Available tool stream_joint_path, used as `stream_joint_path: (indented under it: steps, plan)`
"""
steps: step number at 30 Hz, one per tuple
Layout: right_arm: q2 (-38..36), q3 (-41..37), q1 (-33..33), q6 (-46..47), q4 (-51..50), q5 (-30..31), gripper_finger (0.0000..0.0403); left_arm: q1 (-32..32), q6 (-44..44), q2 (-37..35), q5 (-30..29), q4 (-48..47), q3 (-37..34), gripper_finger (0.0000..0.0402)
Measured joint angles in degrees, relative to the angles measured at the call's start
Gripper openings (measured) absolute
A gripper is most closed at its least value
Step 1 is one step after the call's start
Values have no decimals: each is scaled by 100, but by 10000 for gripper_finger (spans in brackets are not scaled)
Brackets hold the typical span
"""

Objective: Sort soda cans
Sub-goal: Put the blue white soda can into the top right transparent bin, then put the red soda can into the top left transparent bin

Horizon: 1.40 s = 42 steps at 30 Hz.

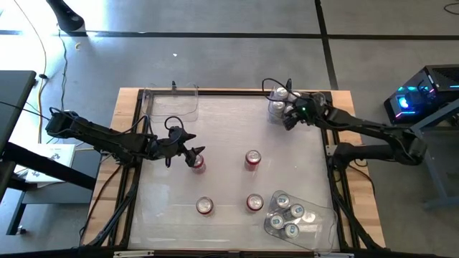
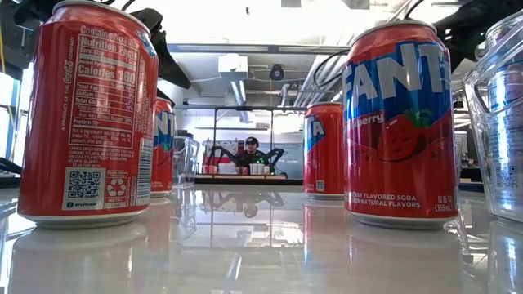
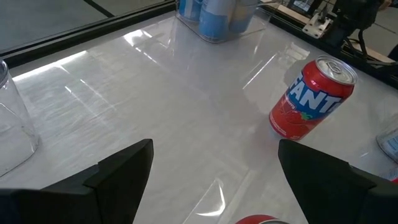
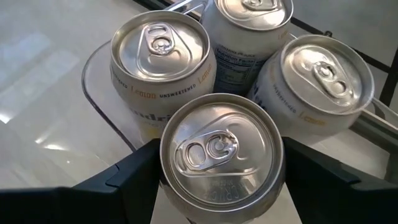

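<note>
Left jaws: I see the left gripper [image 1: 195,156] spread wide and grasping nothing, poised over a red can [image 1: 199,165] left of the table's middle; in the left wrist view only that can's rim [image 3: 256,219] peeks up between the two dark fingers [image 3: 124,171].
Right jaws: the right gripper [image 1: 285,115] sits at the far right corner, its fingers either side of a silver-topped can [image 4: 221,152]; the can fills the gap between them, but I cannot tell whether they press it or stand just clear.
Far-right bin: a clear bin [image 4: 102,93] there holds three more pale cans [image 4: 163,59], packed touching one another and the one between the jaws.
Loose red cans: one near the table's centre [image 1: 252,159], two nearer the front edge [image 1: 205,206] [image 1: 254,203], all upright and well apart.
Near-right bin: a clear bin [image 1: 319,215] with several silver-topped cans [image 1: 292,213] inside.
Far-left bin: a clear bin [image 1: 172,104] by the table's far left corner.
Table: white glossy table [image 1: 229,129].
</note>
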Motion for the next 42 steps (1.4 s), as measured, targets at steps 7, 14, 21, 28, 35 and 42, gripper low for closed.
stream_joint_path:
  steps: [7,14,21,28,35,42]
  plan:
    - [-2,5,-29,46,-31,-47,320,0,0,0,0,-1,0,342]
    - [-8,5,-33,46,-29,-59,344,0,0,0,0,-3,0,342]
    - [-321,343,-31,14,-29,45,346,0,0,0,0,-4,0,342]
    - [-793,705,59,-50,-62,75,347,-12,-39,0,2,-4,0,342]
    - [-1203,739,985,-3,17,-210,348,-15,-44,0,84,-42,0,342]
    - [-1113,411,2817,199,1021,-230,348,-283,568,0,-533,156,-4,342]
